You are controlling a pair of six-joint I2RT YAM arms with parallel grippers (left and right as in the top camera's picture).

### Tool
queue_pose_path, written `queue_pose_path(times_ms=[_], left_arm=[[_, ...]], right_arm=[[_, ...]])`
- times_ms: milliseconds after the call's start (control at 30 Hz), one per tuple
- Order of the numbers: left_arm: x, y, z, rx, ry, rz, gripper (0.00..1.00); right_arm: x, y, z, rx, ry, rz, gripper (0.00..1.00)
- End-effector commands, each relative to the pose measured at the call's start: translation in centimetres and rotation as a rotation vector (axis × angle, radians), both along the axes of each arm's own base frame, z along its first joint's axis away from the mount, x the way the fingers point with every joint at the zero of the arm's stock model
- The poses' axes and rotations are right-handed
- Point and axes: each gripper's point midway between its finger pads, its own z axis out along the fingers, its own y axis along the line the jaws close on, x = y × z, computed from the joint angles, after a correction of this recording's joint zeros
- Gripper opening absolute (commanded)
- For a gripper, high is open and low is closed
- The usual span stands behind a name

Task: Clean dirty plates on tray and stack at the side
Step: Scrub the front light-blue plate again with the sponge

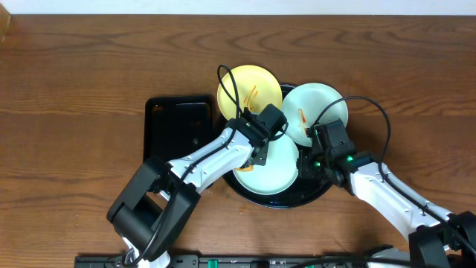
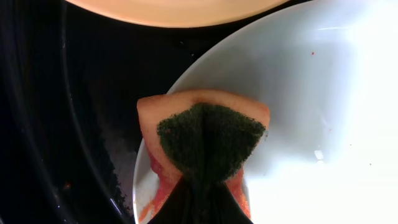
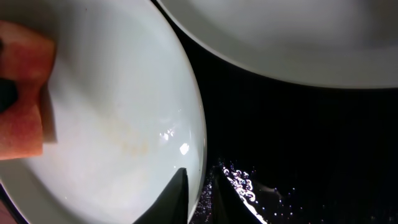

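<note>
The round black tray [image 1: 327, 190] holds three plates: a pale yellow plate [image 1: 245, 89] with orange streaks, a mint-blue plate [image 1: 320, 108] with a sauce mark, and a front mint-blue plate [image 1: 271, 175]. My left gripper [image 1: 262, 149] is shut on an orange sponge [image 2: 205, 134] with a green scrub face, pressed on the front plate [image 2: 323, 106] near its rim; red sauce [image 2: 163, 193] is smeared beside it. My right gripper [image 3: 200, 190] is shut on that plate's [image 3: 124, 124] rim, one finger on each side.
A smaller rectangular black tray [image 1: 177, 123] lies left of the round tray, next to the yellow plate. Water droplets [image 3: 239, 180] glisten on the round tray's floor by my right fingers. Bare wooden table [image 1: 74, 89] surrounds everything.
</note>
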Motion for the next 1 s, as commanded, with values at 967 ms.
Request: queue_pose_path(times_ms=[967], left_arm=[[0.7, 1.5, 0.0, 0.077, -0.041, 0.051, 0.08]], right_arm=[[0.7, 0.5, -0.1, 0.004, -0.036, 0.03, 0.14]])
